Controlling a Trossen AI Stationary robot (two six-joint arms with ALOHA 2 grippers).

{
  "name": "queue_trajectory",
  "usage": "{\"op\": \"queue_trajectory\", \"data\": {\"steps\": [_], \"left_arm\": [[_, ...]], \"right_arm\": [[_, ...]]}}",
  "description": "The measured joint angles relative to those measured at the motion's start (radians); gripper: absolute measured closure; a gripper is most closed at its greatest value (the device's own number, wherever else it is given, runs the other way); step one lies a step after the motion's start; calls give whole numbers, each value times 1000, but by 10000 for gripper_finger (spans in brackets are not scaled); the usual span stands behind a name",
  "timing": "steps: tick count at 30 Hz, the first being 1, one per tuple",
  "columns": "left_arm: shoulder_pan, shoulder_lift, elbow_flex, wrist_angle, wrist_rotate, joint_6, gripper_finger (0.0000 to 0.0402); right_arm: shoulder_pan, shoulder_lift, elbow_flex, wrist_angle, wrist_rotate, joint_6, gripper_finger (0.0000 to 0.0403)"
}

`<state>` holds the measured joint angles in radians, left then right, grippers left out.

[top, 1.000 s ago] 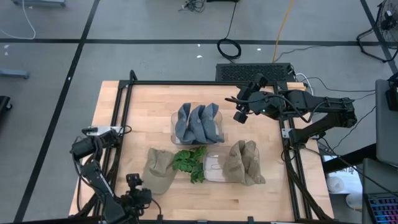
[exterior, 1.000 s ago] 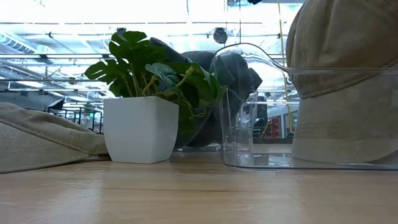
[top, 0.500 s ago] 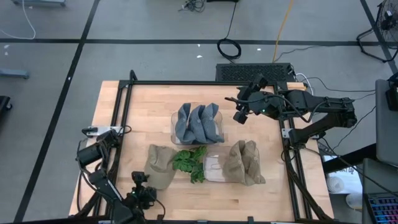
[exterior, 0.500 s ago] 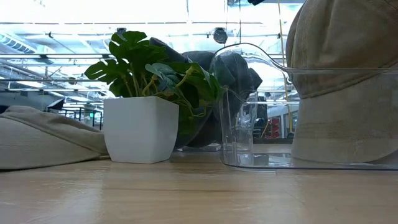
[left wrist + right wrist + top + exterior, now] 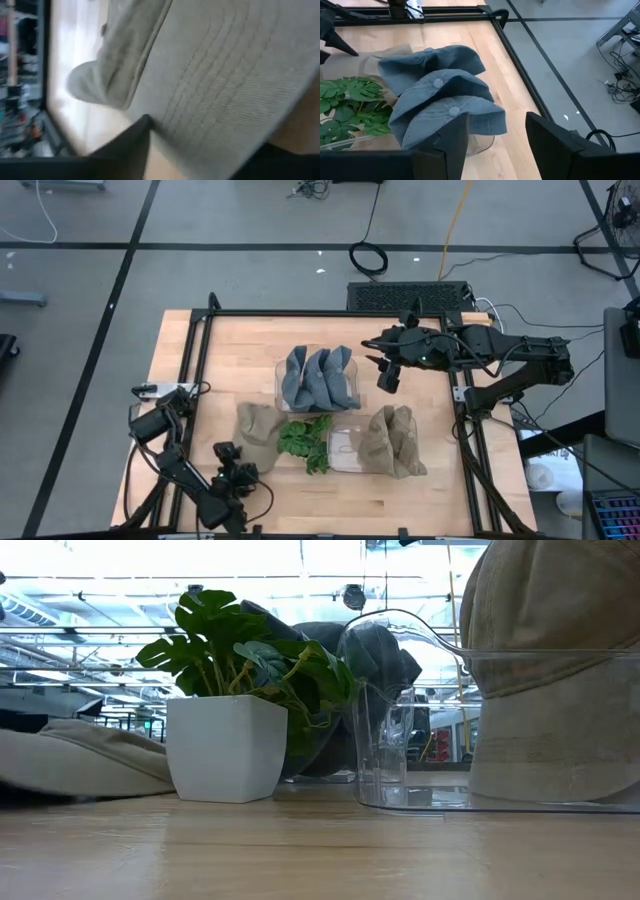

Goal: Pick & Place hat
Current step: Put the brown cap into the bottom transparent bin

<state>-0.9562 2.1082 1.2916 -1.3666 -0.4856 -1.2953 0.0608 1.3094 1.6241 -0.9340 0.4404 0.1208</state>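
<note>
**Left gripper at the loose tan hat's brim**

A loose tan hat point(image 5: 256, 431) lay on the wooden table point(image 5: 230, 345), at about 9 o'clock from the table's middle and just at 9 o'clock of a small potted plant point(image 5: 306, 442). In the low view the same hat point(image 5: 85, 755) sat with its near part raised off the wood beside the plant's white pot point(image 5: 226, 748).

The left gripper point(image 5: 236, 478) was at the near edge of the table, at 6 o'clock of the loose hat and right at its brim. Its wrist camera showed the stitched tan brim point(image 5: 215, 95) filling the frame, with one dark finger point(image 5: 127, 147) under its edge and another dark shape on the far side; whether the fingers were actually clamped on the cloth could not be told.

The right gripper point(image 5: 388, 370) hung over the table at roughly 2 o'clock from its middle, beside a clear bin point(image 5: 281, 372) holding a stack of blue-grey hats point(image 5: 318, 378). Its two fingers point(image 5: 451, 137) stood apart with nothing between them, the blue-grey hats point(image 5: 440, 95) lying beyond them.

At 5 o'clock from the middle, a second clear bin point(image 5: 343, 452) held more tan hats point(image 5: 390, 442), pressed against its wall in the low view point(image 5: 555, 670).
</note>
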Motion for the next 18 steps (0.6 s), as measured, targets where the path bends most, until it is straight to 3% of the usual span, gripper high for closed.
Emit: {"op": "queue_trajectory", "data": {"steps": [6, 12, 18], "left_arm": [[-4, -13, -3, -35, 15, -1, 375], [-9, -32, 86, -193, 108, -58, 393], [-22, -166, 125, -193, 167, -138, 393]], "right_arm": [[0, 0, 0, 0, 0, -12, 240], [0, 0, 0, 1, 0, -22, 258], [0, 0, 0, 3, -1, 1, 263]]}}
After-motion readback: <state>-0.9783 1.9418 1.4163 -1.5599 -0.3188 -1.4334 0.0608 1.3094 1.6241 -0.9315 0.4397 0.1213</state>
